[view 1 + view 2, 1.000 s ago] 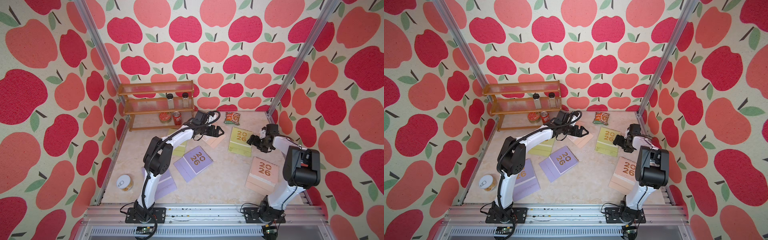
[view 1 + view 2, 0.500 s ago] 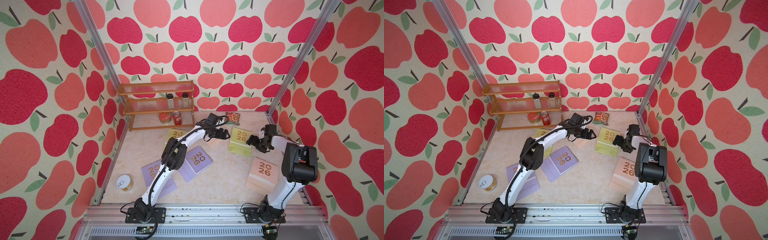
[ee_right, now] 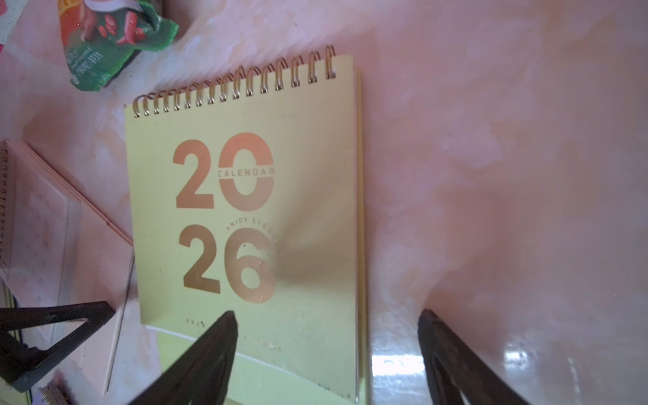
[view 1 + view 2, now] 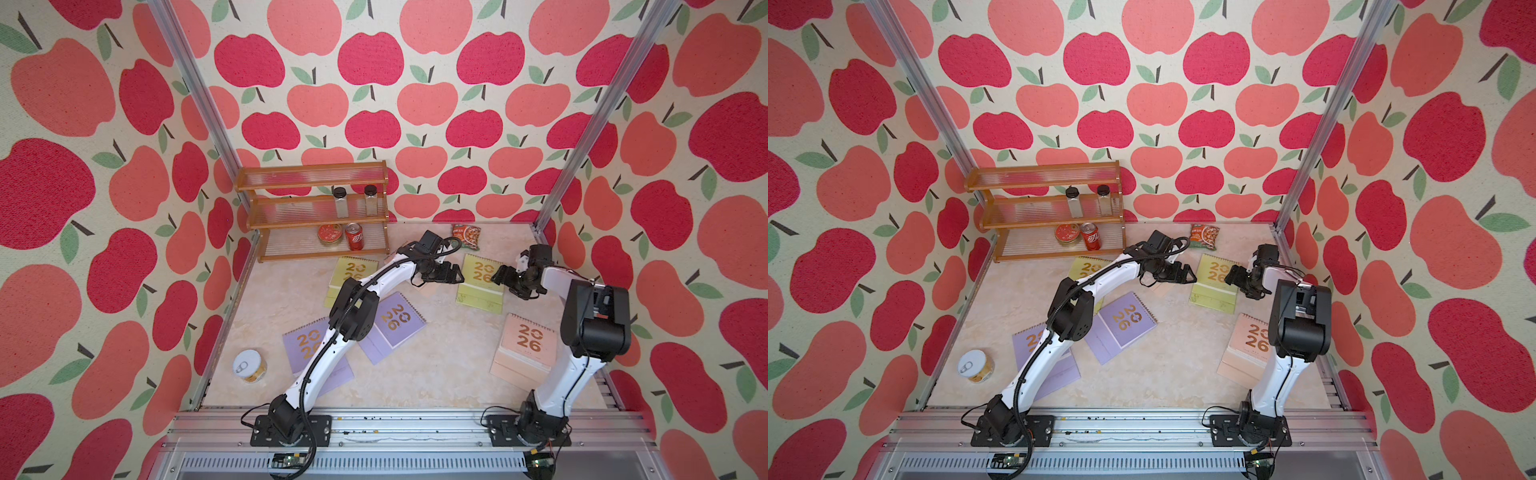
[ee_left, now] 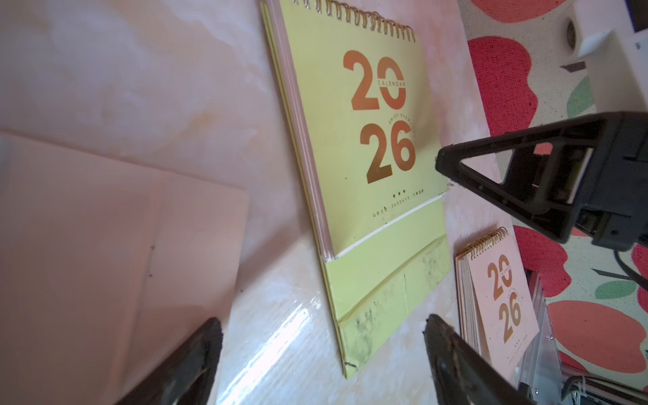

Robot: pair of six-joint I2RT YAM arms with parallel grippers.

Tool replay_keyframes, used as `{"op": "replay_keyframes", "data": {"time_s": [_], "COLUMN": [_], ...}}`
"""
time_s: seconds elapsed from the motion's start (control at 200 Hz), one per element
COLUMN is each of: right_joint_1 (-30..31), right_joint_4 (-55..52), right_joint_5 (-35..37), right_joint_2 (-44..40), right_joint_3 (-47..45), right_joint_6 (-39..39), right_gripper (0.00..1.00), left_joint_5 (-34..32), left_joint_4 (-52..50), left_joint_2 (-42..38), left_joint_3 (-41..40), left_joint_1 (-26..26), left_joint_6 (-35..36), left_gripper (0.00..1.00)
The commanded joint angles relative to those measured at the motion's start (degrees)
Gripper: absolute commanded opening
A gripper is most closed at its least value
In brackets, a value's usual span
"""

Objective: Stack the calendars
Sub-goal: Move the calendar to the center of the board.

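Yellow-green spiral-bound desk calendar lies flat near the tabletop's rear, between the left fingers and the right fingers; both pairs stand spread, apparently not touching it.

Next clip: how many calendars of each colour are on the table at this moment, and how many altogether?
Lilac calendars: 2
Yellow-green calendars: 2
Peach-pink calendars: 2, one of them largely hidden in the top views
Total: 6
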Motion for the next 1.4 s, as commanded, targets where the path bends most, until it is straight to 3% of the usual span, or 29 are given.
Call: {"op": "replay_keyframes", "data": {"time_s": [0.0,0.27,0.74,1.266,1.396], "right_joint_1": [-0.05,0.84,7.23,11.91,11.81], "right_joint_4": [-2.32,-3.06,-2.54,1.44,0.86], "right_joint_5": [-2.36,-5.78,-4.94,-3.92,-1.7], "right_joint_2": [2.56,3.25,1.46,-6.23,-7.26], "right_joint_3": [0.82,0.58,-2.7,-11.85,-13.09], "right_joint_6": [0.93,1.64,4.08,10.37,10.18], "right_gripper": [0.82,0.78,0.74,0.72,0.72], "left_joint_5": [2.18,3.84,6.66,8.36,5.99], "left_joint_4": [-0.31,0.25,0.35,6.54,6.55], "left_joint_2": [2.94,5.6,5.62,-8.85,-12.02], "left_joint_3": [2.92,4.53,2.68,-18.31,-22.86], "left_joint_1": [-0.45,-0.75,-2.6,-2.99,-2.75], "left_joint_6": [-1.8,-4.25,-5.56,-5.78,-4.78], "left_gripper": [0.88,0.87,0.85,0.83,0.83]}}
